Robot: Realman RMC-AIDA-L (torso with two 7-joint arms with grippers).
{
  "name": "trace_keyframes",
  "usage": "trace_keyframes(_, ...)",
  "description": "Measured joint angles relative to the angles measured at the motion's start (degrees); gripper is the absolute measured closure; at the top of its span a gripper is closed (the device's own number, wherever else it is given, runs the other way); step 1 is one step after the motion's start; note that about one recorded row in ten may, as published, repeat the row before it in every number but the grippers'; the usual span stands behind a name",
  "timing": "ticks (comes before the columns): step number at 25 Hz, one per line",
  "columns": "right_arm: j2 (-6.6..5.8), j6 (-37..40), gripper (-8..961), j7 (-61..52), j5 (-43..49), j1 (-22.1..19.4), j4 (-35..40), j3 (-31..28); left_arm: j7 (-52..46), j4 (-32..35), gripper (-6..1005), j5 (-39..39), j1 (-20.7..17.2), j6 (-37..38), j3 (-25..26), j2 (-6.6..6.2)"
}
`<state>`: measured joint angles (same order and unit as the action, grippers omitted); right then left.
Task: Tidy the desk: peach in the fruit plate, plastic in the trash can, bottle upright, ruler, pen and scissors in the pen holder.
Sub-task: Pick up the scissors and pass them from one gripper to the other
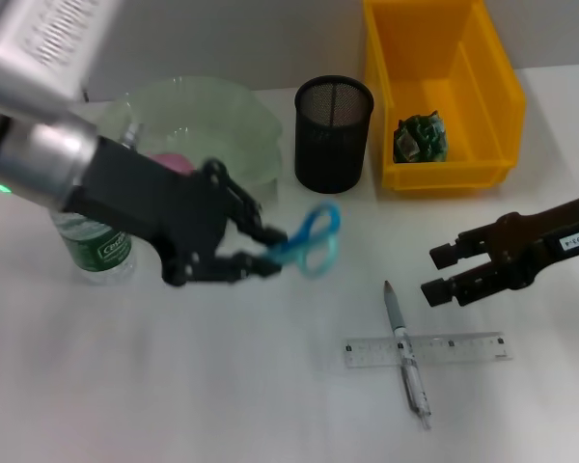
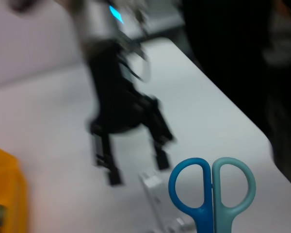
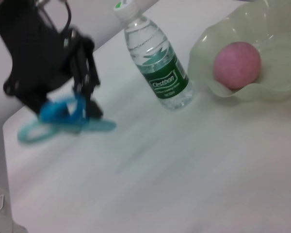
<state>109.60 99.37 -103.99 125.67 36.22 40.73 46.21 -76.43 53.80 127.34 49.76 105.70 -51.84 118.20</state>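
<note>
My left gripper is shut on the blue scissors, holding them above the desk in front of the fruit plate; their loops show at the bottom of the left wrist view. The pink peach lies in the fruit plate. The bottle stands upright beside the plate. The pen lies across the clear ruler at the front right. My right gripper hangs open and empty just above and to the right of them. The black mesh pen holder stands behind.
The yellow trash can at the back right holds a crumpled green piece of plastic. The bottle stands partly hidden behind my left arm. In the left wrist view the right gripper shows farther off.
</note>
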Motion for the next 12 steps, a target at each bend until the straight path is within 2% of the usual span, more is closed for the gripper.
trace_keyframes(3,0.0,0.9,146,1.2,0.1,-0.6,0.0,-0.6,-0.6,0.0,776,-3.2,-2.5,0.1,4.5,-0.08)
trace_keyframes(4,0.08,1.1,146,2.0,0.0,-1.0,0.0,-0.8,-0.8,-0.1,776,-6.8,-4.7,0.1,6.6,-0.09)
trace_keyframes(6,0.13,1.3,146,2.4,0.0,-1.2,0.0,-0.8,-0.9,-0.2,777,-7.9,-5.5,0.1,6.9,-0.09)
trace_keyframes(9,0.31,1.9,146,4.2,-0.2,-1.5,-0.5,-1.7,-1.4,-0.6,778,-15.8,-9.9,-0.3,7.7,-0.08)
trace_keyframes(12,0.48,2.3,146,5.1,-0.3,-1.6,-0.6,-2.0,-1.4,-1.0,778,-19.4,-11.9,-0.4,7.6,0.06)
